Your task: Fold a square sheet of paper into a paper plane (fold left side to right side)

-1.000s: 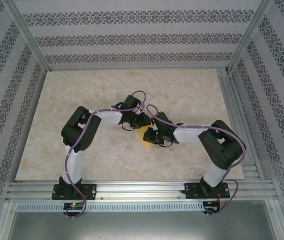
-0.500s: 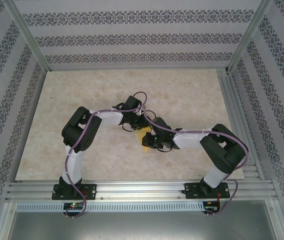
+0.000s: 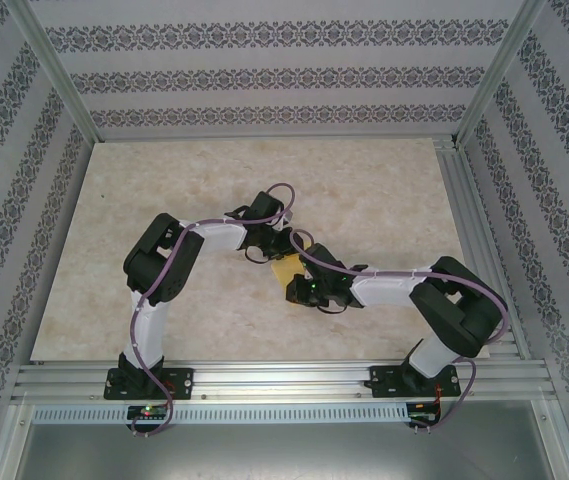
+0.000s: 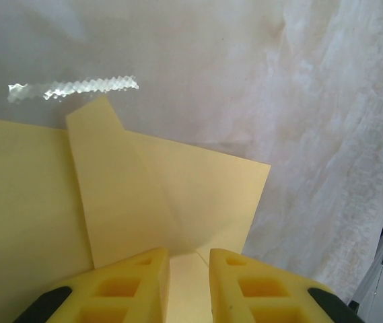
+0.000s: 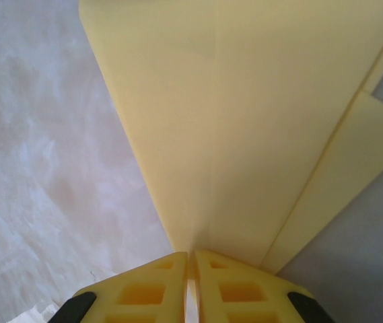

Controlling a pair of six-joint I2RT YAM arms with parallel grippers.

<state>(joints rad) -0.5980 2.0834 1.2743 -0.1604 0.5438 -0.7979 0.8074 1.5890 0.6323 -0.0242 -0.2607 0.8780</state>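
The yellow-orange square sheet of paper (image 3: pixel 284 268) lies partly folded at mid-table between both grippers. In the left wrist view the paper (image 4: pixel 178 188) shows a folded flap and creases. My left gripper (image 4: pixel 189 254) rests on its edge with the jaws slightly apart and paper showing flat in the gap. In the top view the left gripper (image 3: pixel 282 247) sits at the sheet's far side. My right gripper (image 5: pixel 191 257) is nearly shut and presses on the folded paper (image 5: pixel 245 121), which lies flat ahead of the fingers. The right gripper (image 3: pixel 301 288) is at the sheet's near right side.
The marble tabletop (image 3: pixel 164 200) extends wide to the left and back. Patterned walls and an aluminium frame (image 3: pixel 59 80) enclose it. The aluminium rail (image 3: pixel 284 378) with both arm bases runs along the near edge.
The right gripper has moved nearer and slightly left along the folded paper, its elbow swinging right. Less of the sheet shows from above. The left arm has stayed put.
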